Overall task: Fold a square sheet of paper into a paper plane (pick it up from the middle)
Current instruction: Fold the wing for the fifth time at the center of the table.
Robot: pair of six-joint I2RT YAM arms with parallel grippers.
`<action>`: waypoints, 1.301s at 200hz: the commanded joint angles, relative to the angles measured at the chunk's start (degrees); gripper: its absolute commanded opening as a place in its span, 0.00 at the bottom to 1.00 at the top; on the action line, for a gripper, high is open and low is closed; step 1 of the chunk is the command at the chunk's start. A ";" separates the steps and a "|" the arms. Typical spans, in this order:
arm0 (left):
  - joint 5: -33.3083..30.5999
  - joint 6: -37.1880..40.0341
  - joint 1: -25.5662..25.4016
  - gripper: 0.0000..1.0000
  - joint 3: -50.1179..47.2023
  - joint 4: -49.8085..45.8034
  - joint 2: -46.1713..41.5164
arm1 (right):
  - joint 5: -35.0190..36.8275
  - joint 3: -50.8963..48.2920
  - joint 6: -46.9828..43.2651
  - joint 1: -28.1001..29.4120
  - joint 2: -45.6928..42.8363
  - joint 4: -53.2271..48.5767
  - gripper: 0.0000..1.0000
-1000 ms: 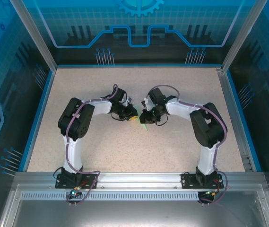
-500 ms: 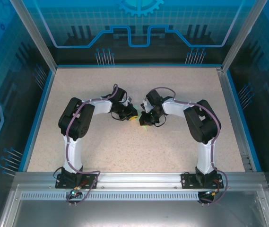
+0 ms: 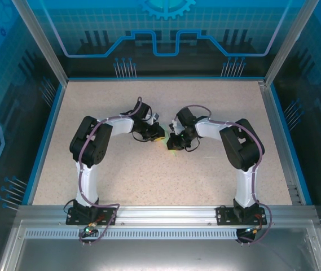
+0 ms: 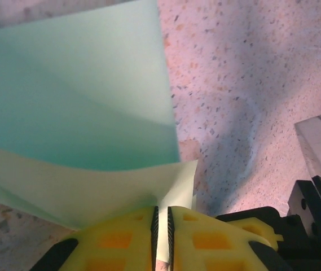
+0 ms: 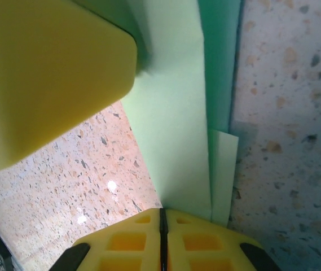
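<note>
Only the right claw pinches the paper (image 4: 75, 101).
Top: left claw (image 3: 159, 134) and right claw (image 3: 173, 141) almost touch at centre. Left wrist: jaws slightly apart at the paper's edge at 6 o'clock, it spreads toward 11. Right wrist: jaws nipped on paper running to 12.

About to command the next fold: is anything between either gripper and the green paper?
Nothing visible. The left gripper is slightly open at, and the right gripper shut on, the square sheet of paper over the table.
</note>
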 commanded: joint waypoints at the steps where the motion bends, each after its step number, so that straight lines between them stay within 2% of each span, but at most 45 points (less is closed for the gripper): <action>1: 1.19 4.43 0.76 0.17 1.41 -0.06 -3.42 | 3.80 -2.64 0.40 -0.43 3.96 -5.39 0.09; 38: -3.55 7.18 0.93 0.17 2.47 -3.46 -3.76 | 3.77 -2.62 0.38 -0.42 4.53 -5.47 0.09; 121: -8.07 10.67 2.07 0.17 4.57 -5.71 -0.36 | 3.83 -2.80 0.35 -0.43 5.12 -5.69 0.09; 260: -11.97 11.73 3.26 0.17 8.55 -8.20 4.70 | 3.84 -3.26 0.10 -0.41 5.51 -5.91 0.09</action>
